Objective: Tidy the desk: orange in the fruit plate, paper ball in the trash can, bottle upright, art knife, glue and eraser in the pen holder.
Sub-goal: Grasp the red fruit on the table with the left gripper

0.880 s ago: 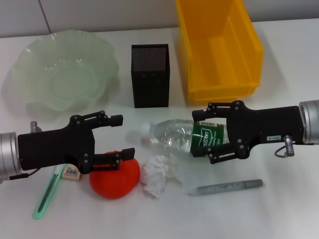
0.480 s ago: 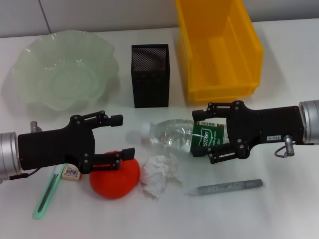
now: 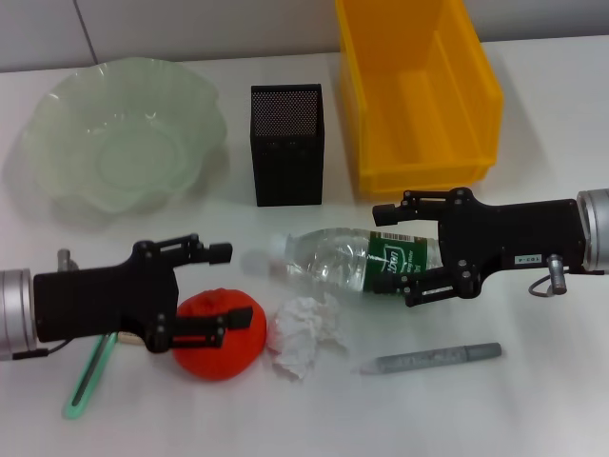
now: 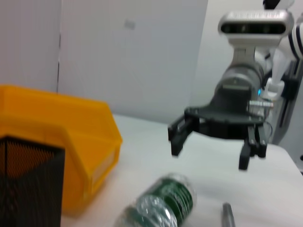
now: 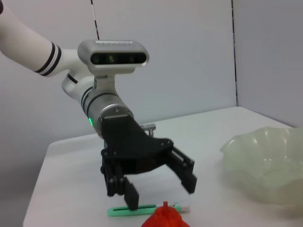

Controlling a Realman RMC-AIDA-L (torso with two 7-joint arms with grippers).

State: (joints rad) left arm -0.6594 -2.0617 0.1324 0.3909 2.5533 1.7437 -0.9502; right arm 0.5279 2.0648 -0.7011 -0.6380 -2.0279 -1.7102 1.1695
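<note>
Head view: left gripper [image 3: 225, 287], jaws wide, is hovering over the orange [image 3: 219, 334]. Right gripper [image 3: 397, 252], jaws wide, is straddling the lying bottle [image 3: 347, 260].

Left wrist view: bottle [image 4: 161, 204] is lying beside the bin [image 4: 57, 142].

Right wrist view: orange [image 5: 164, 217] is sitting below the open left gripper [image 5: 161, 190].

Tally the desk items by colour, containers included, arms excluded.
Orange/yellow: 2, orange, trash can
Green: 2, fruit plate, art knife
Black: 1, pen holder
White: 1, paper ball
Grey: 1, glue stick
Clear: 1, bottle, lying down
Tan: 1, eraser
Total: 9
</note>
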